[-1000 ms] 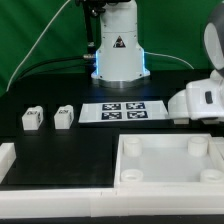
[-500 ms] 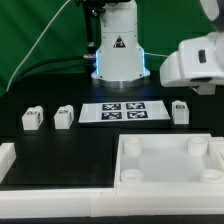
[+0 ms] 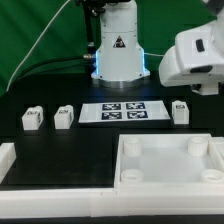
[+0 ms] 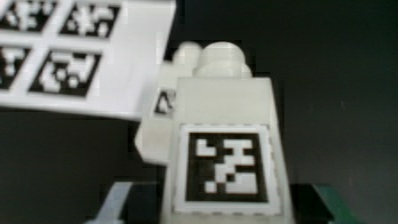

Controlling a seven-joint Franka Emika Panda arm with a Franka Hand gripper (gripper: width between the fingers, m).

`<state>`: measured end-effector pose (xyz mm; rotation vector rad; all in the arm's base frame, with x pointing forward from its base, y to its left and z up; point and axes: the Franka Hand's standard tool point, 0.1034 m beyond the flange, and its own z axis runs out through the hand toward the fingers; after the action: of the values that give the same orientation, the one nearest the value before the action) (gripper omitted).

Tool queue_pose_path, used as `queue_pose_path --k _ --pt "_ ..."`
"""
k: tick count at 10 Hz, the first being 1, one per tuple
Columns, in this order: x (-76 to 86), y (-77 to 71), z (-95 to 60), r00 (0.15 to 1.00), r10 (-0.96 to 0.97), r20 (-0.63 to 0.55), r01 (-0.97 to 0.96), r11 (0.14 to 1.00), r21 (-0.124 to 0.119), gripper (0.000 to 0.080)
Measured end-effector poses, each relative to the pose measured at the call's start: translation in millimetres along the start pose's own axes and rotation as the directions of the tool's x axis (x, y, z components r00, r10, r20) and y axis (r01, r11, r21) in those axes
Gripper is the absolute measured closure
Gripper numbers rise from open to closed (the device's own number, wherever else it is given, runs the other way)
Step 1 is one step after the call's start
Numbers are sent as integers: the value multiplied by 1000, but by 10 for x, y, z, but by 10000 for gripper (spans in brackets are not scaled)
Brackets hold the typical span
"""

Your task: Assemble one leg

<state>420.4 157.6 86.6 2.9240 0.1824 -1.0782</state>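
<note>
In the wrist view my gripper (image 4: 228, 206) is shut on a leg (image 4: 221, 120), a white block with a black-and-white tag facing the camera and its round end pointing away. A finger (image 4: 128, 200) shows on each side of it. In the exterior view the gripper's white housing (image 3: 196, 58) hangs high at the right; its fingers and most of the held leg are hidden there. Three more legs lie on the black table: two at the left (image 3: 31, 119) (image 3: 64, 116) and one (image 3: 181, 111) by the marker board's right end.
The marker board (image 3: 122, 111) lies mid-table and shows in the wrist view (image 4: 63, 50) behind the held leg. The large white tray-like part with round corner sockets (image 3: 170, 150) lies at the front right. A white strip (image 3: 40, 190) runs along the front left.
The gripper housing has risen from table level at the right to well above it. This uncovered the leg by the marker board's right end. The other legs have not moved.
</note>
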Motion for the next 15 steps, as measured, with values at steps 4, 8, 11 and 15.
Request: queue_pose_path --k 4,8,11,15 --pt "107 93 -186 912 -61 -406 66 998 -2 505" --pt "195 370 -558 809 -99 -580 103 994 -26 506" --pt "199 367 -526 810 -99 -578 103 994 -26 506" --pt "320 627 -656 801 -186 -569 178 981 -72 506"
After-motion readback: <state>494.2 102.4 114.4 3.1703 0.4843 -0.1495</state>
